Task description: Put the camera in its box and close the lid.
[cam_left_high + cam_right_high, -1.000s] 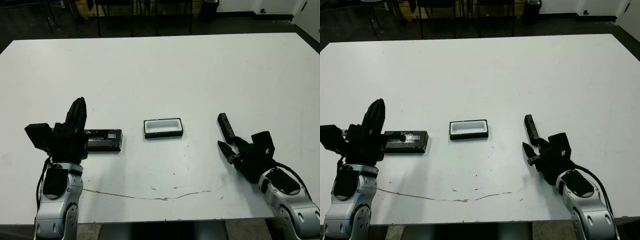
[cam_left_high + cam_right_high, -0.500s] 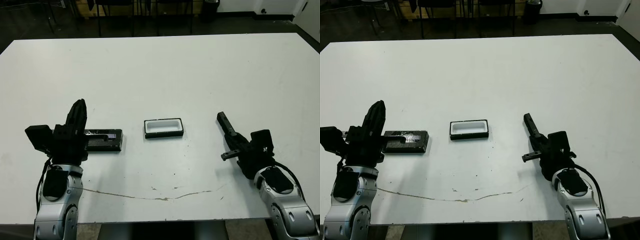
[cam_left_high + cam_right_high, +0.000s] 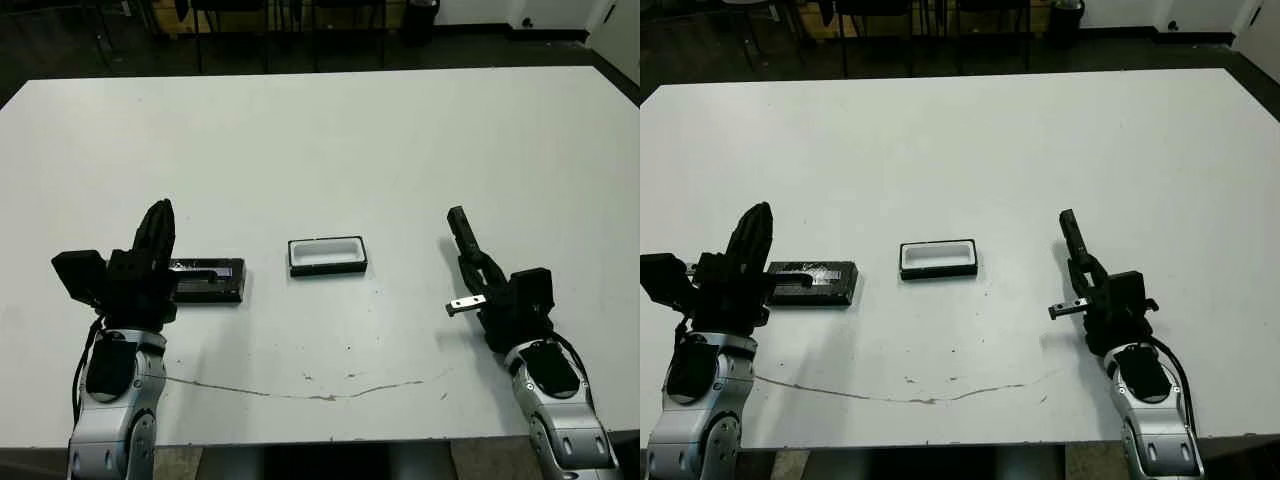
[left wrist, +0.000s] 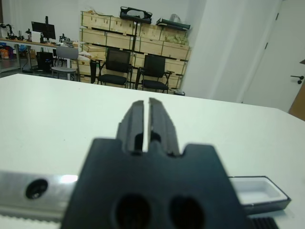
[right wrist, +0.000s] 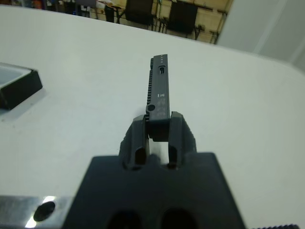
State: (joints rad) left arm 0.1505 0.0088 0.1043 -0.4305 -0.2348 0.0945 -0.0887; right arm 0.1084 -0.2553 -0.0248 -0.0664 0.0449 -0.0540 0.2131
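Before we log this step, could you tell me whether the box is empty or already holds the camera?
Empty: the box shows only bare white lining, and the camera sits between the right gripper's jaws.

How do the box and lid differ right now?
The box is an open tray with a white lining and black rim; the lid is a flat black slab with a pale strip. The box sits mid-table with nothing near it; the lid lies further left, right beside the left gripper. The lid looks lower. Both rest on the white table, apart.
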